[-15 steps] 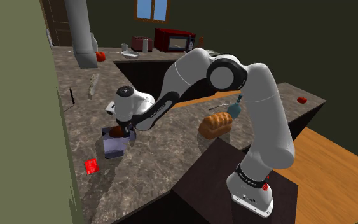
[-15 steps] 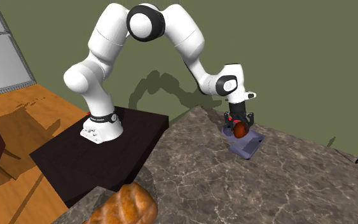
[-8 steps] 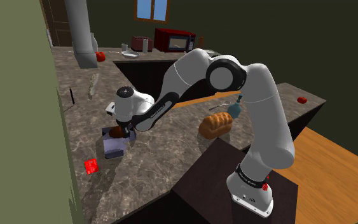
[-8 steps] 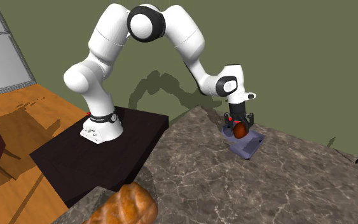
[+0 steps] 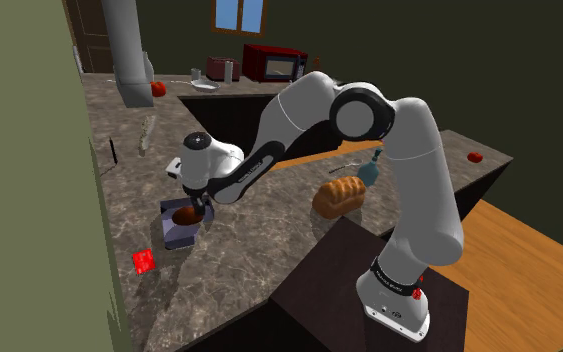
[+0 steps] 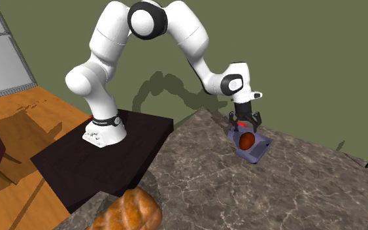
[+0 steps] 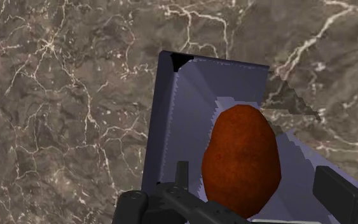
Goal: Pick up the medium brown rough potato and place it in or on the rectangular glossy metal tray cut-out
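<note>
The white arm stretches from its dark stand out over the brown, white-veined stone bench. Its black claw hangs wide open directly above a small blue-grey rectangular tray. The claw has hold of nothing.

The reddish-brown potato lies inside the tray, toward one end, and the tray's other end is bare. Seen from the wrist, the two fingers stand on either side of the potato with a gap showing on each side, and neither touches it. The tray's raised wall runs alongside the potato.

The tray sits flat on the bench, toward the edge that runs along the olive-green wall. A small red object lies on the bench near the tray but apart from it.

A golden-brown loaf of bread rests well apart from the tray, close to the bench edge beside the stand. At the bench's far end a red microwave stands below a window.
</note>
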